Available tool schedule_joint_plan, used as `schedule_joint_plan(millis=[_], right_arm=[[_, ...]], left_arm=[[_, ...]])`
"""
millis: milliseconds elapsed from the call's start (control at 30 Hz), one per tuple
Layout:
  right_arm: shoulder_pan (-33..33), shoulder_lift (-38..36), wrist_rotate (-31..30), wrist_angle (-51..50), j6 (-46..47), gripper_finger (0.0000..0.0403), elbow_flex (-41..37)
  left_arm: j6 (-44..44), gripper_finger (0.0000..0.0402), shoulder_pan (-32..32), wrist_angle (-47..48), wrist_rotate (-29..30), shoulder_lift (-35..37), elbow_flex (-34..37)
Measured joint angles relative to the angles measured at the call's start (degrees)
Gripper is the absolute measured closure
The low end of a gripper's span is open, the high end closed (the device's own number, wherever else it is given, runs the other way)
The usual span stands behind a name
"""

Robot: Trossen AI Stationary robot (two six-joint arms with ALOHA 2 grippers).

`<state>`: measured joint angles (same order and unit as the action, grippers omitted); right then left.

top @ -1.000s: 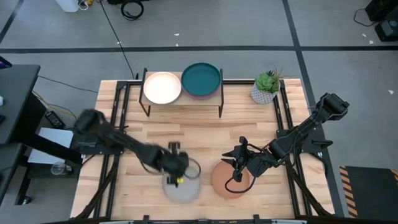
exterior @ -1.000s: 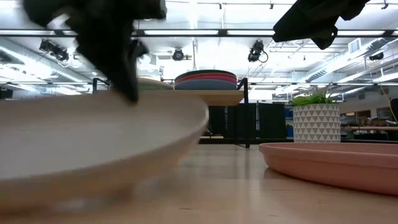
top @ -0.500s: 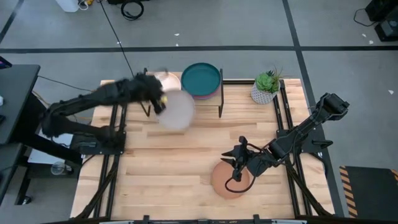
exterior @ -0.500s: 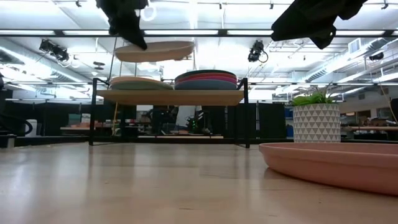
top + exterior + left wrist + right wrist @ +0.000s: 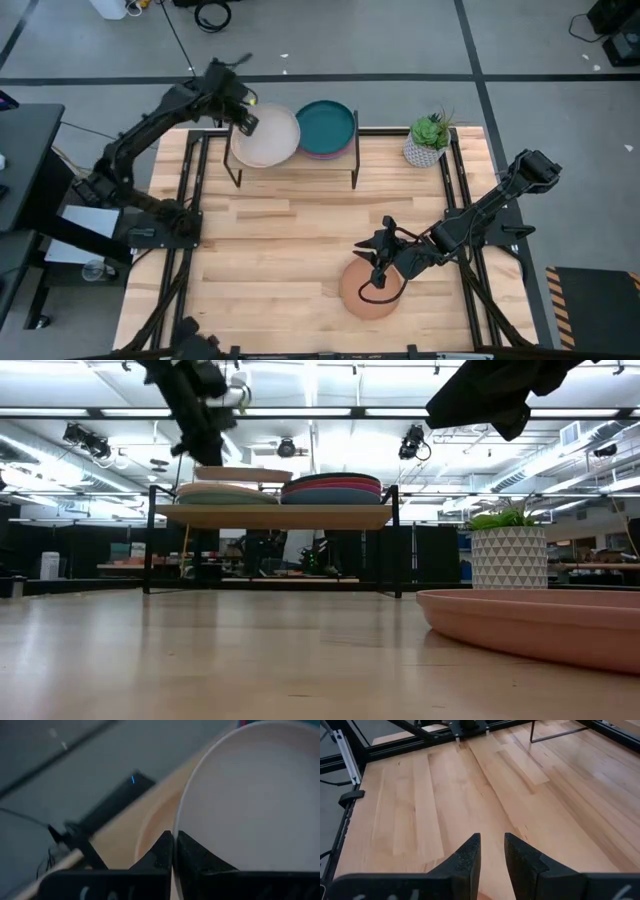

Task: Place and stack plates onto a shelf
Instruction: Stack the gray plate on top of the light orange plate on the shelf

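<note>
Above the shelf (image 5: pixel 290 165), left gripper (image 5: pixel 243 112) clamped on grey plate (image 5: pixel 268 137); right gripper (image 5: pixel 378 272) slightly apart.

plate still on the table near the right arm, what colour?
Salmon pink plate; clearest in the high view.

plates (image 5: pixel 266 137): perhaps 8 | shelf (image 5: pixel 270 515): 1 | potted plant (image 5: pixel 428 139): 1

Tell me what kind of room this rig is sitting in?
Most likely a robotics lab or industrial workspace: exposed ceiling ducts and strip lights hang overhead, the floor is bare grey concrete with taped lines, and the slatted wooden table sits in a metal frame with both arms mounted to it.
</note>
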<state>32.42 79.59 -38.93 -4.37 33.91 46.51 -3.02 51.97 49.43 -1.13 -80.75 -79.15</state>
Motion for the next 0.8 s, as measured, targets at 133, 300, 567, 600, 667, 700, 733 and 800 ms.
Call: schedule_joint_plan(millis=[133,300,567,600,667,700,733,800], right_arm=[[0.00,0.00,0.01,-0.01,-0.59,0.0310,-0.01],[0.00,0.00,0.01,0.03,-0.56,0.0310,-0.01],[0.00,0.00,0.03,0.03,-0.07,0.0310,0.00],[0.00,0.00,0.03,0.03,-0.06,0.0310,-0.01],[0.00,0.00,0.03,0.03,-0.05,0.0310,0.01],[0.00,0.00,0.03,0.03,0.00,0.0310,-0.01],[0.00,0.00,0.03,0.03,0.21,0.0310,-0.01],[0.00,0.00,0.03,0.03,0.39,0.0310,-0.01]], left_arm=[[-1.47,0.0384,0.36,2.67,-0.40,-3.69,-0.10],[-2.20,0.0380,-0.09,0.76,-0.18,-4.41,-0.16],[-2.21,0.0380,-0.44,2.25,-0.07,-4.28,-4.88],[-2.38,0.0380,-0.47,3.59,0.01,-4.28,-6.04],[-3.13,0.0380,-0.49,5.55,0.02,-4.26,-8.24],[-3.55,0.0380,-0.51,6.80,0.03,-4.26,-9.24],[-3.81,0.0380,-0.53,8.34,0.51,-4.26,-10.02],[-4.20,0.0380,-0.53,10.64,2.85,-4.24,-10.88]])
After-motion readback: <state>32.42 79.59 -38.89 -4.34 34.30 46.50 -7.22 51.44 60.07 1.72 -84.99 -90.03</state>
